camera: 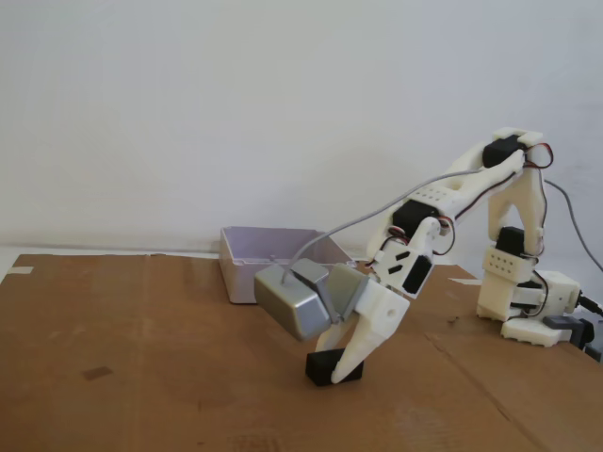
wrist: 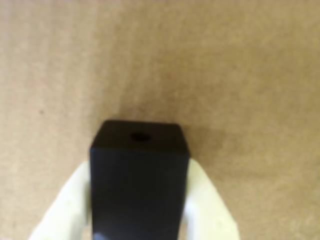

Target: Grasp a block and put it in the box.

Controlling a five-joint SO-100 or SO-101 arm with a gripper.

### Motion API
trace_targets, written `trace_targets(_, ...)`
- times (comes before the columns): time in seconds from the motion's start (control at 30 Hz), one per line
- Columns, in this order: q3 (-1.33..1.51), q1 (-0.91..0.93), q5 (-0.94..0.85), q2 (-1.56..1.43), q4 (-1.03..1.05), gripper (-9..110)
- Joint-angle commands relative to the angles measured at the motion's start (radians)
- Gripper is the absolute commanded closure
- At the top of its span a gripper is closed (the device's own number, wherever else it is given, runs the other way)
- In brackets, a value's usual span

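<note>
The white gripper (camera: 347, 369) clamps its jaws on the black block (wrist: 139, 170), which rests on the brown cardboard (camera: 141, 377), well apart from the lavender-grey box (camera: 247, 273) behind.

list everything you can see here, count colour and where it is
small matte black rectangular block: one, black, on the cardboard in front of the box, between the gripper's fingers; the wrist view shows a small hole in its top face
shallow pale lavender-grey plastic box: one, lavender-grey, at the back of the cardboard near the wall
brown cardboard sheet: one, brown, covering the table
grey metallic camera housing: one, silver-grey, mounted on the arm's wrist, with a grey cable running back along the arm
white robot arm: one, white with black motors, base at the right in the fixed view
white two-finger gripper: one, white, lowered onto the block
</note>
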State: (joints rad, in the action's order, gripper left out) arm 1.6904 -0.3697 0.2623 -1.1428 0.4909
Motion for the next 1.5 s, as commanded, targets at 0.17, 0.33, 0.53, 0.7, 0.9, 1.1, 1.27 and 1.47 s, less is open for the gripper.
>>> trace_targets(0.17,-0.107,0.009,0.0,-0.067,-0.031,102)
trace_targets(0.33,-0.107,0.015,-0.002,-0.121,-0.028,102)
trace_targets(0.53,-0.106,0.034,-0.003,-0.198,-0.028,102)
trace_targets(0.7,-0.106,0.055,-0.003,-0.275,-0.028,102)
trace_targets(0.9,-0.094,0.089,-0.003,-0.36,-0.026,102)
trace_targets(1.1,-0.092,0.153,-0.003,-0.423,-0.026,102)
trace_targets(1.27,-0.092,0.221,-0.003,-0.465,-0.026,102)
trace_targets(1.47,-0.094,0.327,-0.003,-0.497,-0.026,102)
